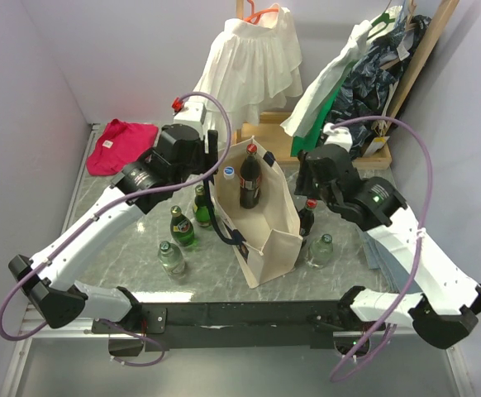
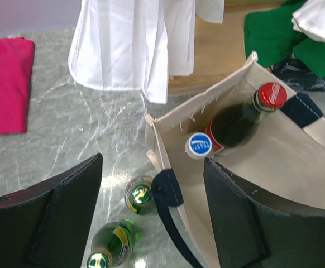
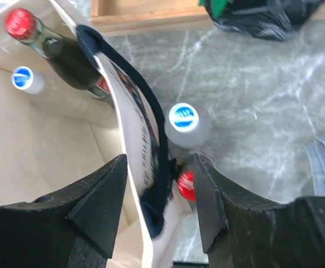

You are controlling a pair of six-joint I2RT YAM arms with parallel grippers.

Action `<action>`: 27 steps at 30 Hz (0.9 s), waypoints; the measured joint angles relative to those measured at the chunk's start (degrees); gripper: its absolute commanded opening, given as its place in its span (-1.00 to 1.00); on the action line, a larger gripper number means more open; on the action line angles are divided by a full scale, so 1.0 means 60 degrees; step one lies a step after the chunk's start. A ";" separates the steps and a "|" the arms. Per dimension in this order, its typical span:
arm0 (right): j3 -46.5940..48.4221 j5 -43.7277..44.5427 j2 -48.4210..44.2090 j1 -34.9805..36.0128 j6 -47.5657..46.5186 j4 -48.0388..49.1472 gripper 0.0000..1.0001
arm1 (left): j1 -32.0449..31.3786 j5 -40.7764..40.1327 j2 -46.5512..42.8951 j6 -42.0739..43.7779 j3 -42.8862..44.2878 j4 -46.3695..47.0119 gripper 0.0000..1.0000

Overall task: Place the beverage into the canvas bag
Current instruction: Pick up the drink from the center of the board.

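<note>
The left arm (image 1: 100,222) at lower left of the top view and the right arm (image 1: 424,250) at lower right have white shells between black joint housings. A lilac cable (image 1: 217,106) loops over each. A red cap (image 1: 176,104) tops the left wrist, and a green light (image 1: 378,197) glows on the right forearm. The jaws are broad matte-black wedges.

The canvas bag (image 1: 265,244) is cream-beige with dark navy handles (image 2: 168,190). In it, one bottle (image 2: 235,124) is dark with a red cap; another cap (image 2: 199,144) is blue and white. The table (image 1: 216,275) is grey-green with marble veins. The cloth (image 1: 121,146) at its far left corner is pink. My left fingers (image 2: 51,218) are black.
</note>
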 measured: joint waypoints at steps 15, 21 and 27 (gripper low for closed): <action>-0.0393 0.0124 -0.0812 -0.0189 0.0280 -0.1818 0.19 | 0.0000 -0.0525 -0.0240 -0.1067 -0.0120 -0.0412 0.99; -0.0860 -0.0189 -0.0958 -0.0437 0.0087 -0.1701 0.18 | 0.0000 -0.1016 0.0244 -0.1577 0.0448 -0.0561 0.93; -0.1647 -0.0809 -0.1060 -0.0601 -0.0160 -0.1115 0.18 | 0.0000 -0.1257 0.0310 -0.2149 0.0390 -0.0776 0.93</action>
